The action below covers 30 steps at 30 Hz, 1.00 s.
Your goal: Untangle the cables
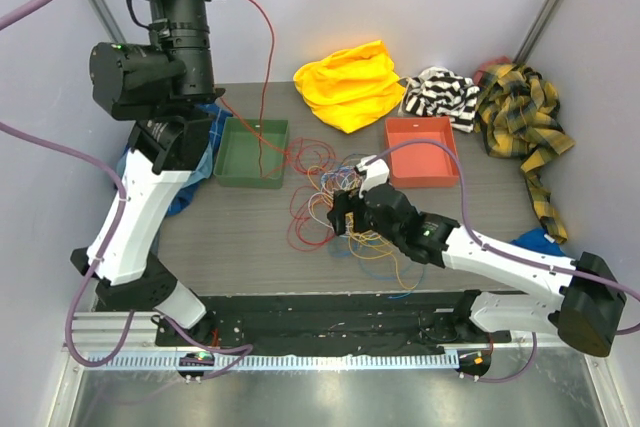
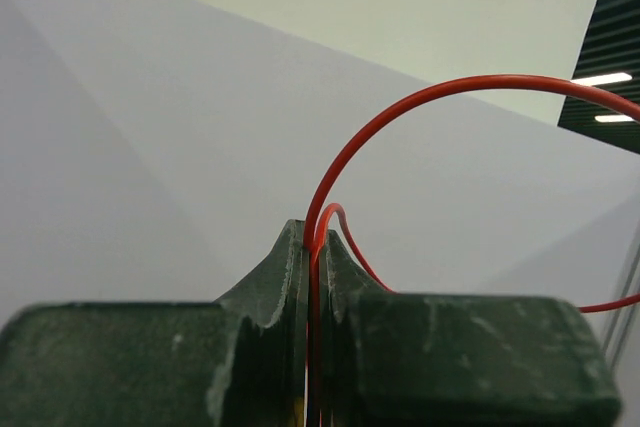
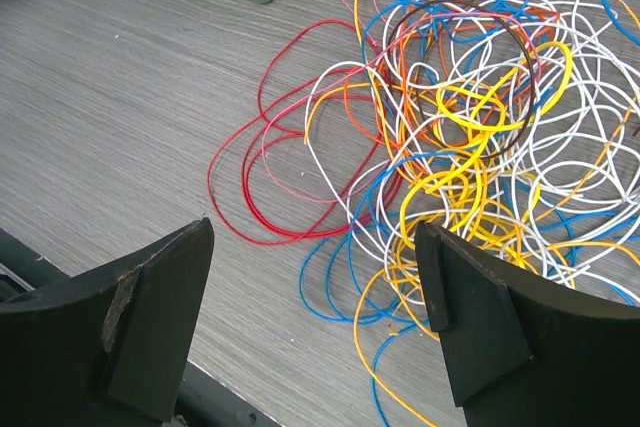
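The cables (image 1: 335,182) lie in a tangled heap of red, blue, white, yellow and orange loops in the middle of the table. They fill the upper right of the right wrist view (image 3: 470,137). My left gripper (image 2: 315,237) is raised high at the top left and is shut on one red cable (image 2: 480,82). That red cable (image 1: 268,57) hangs down from it to the green tray and on into the heap. My right gripper (image 3: 315,277) is open and empty, low over the near left edge of the heap (image 1: 340,215).
A green tray (image 1: 240,152) stands left of the heap and a red tray (image 1: 415,167) stands right of it. A yellow cloth (image 1: 350,82), a striped cloth (image 1: 440,92) and a plaid cloth (image 1: 520,112) lie at the back. A blue cloth (image 1: 195,162) lies by the left arm.
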Available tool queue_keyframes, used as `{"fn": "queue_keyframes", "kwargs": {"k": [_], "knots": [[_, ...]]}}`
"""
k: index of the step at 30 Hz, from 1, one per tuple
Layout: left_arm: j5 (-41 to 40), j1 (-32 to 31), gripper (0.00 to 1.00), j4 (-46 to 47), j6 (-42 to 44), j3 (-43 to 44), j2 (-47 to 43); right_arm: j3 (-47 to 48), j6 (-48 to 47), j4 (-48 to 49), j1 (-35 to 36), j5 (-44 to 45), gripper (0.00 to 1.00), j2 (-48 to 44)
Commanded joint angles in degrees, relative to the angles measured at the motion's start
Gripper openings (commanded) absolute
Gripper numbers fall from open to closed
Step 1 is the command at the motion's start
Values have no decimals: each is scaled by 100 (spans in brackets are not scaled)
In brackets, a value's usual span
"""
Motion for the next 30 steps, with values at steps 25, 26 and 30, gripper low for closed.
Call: {"fn": "queue_keyframes", "kwargs": {"k": [25,26,30], "knots": [[-1711,1162,0,2730,1499,-2501,682,-174,-6,2,16,-45,90,-520],[-1851,1206,0,2739,1359,-2768,638,-209,-6,2,16,-45,89,-529],[-1993,1548,0,2091,130,-3911,305,-279,21,-33,8,-45,90,-678]]}}
